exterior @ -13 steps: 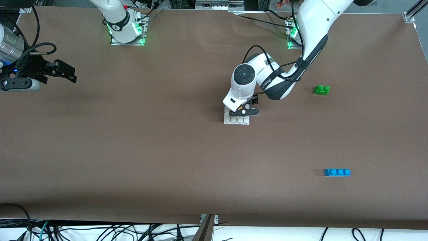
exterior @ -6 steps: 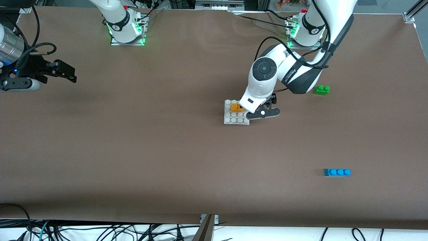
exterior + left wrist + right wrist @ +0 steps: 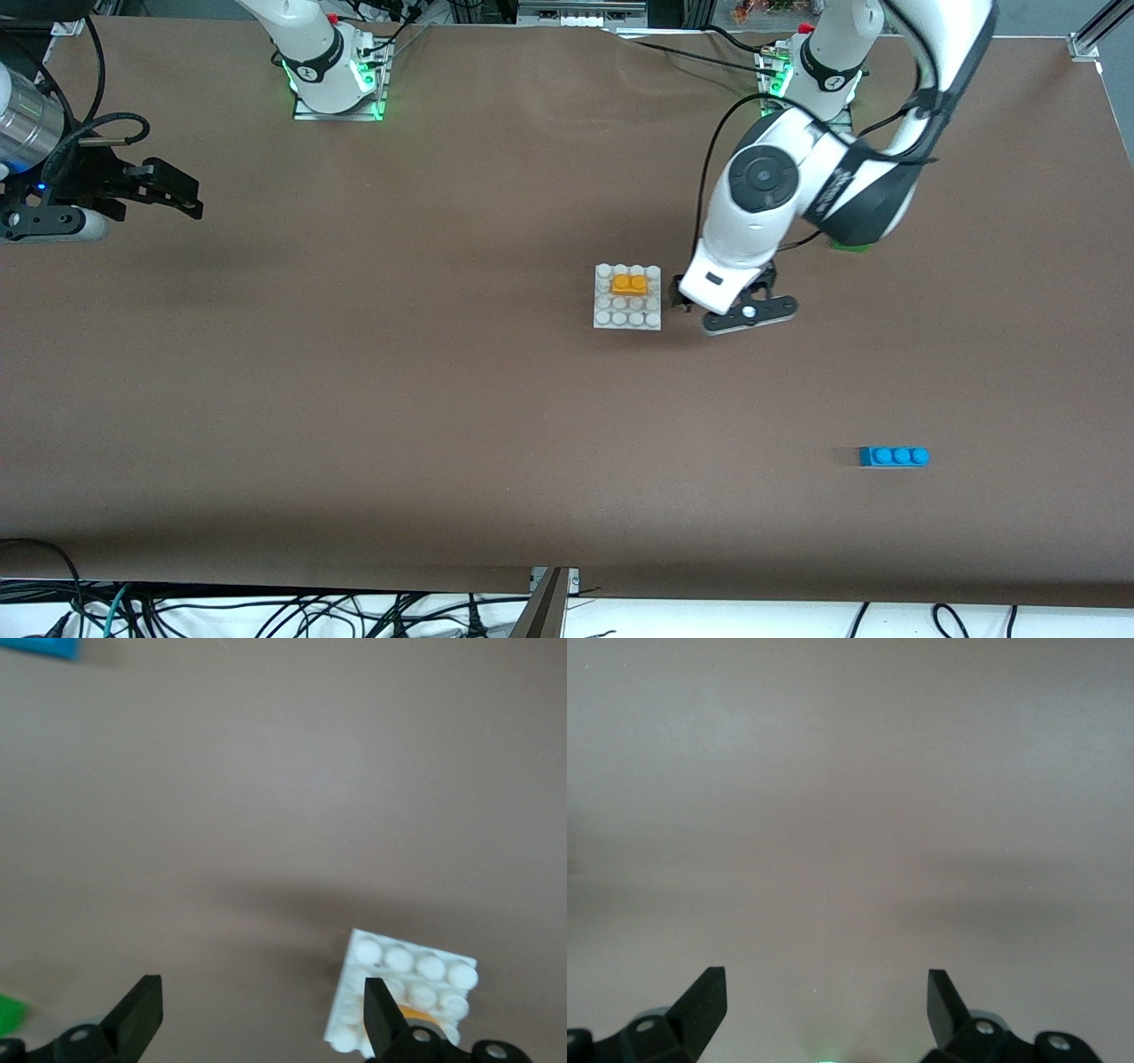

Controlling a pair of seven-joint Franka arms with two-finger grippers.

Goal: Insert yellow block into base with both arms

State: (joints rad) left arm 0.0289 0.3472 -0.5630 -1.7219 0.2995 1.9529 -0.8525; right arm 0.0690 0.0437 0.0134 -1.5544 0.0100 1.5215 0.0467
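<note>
Yellow block (image 3: 629,283) sits on the base (image 3: 627,319); left hand (image 3: 719,312) beside it, fingers apart, should retreat without nudging; right hand (image 3: 177,197) waits, fingers apart

One flat white square plastic base plate (image 3: 627,317), studded four by four, lies near the middle of the brown tabletop (image 3: 399,399). Three small plastic toy bricks are there: one orange-yellow two-stud brick (image 3: 629,283) seated on the plate, one blue three-stud brick (image 3: 893,456), and one green brick (image 3: 852,248), mostly hidden. Two white jointed robot arms, each with one black two-finger claw: left claw (image 3: 709,306), right claw (image 3: 177,190).
</note>
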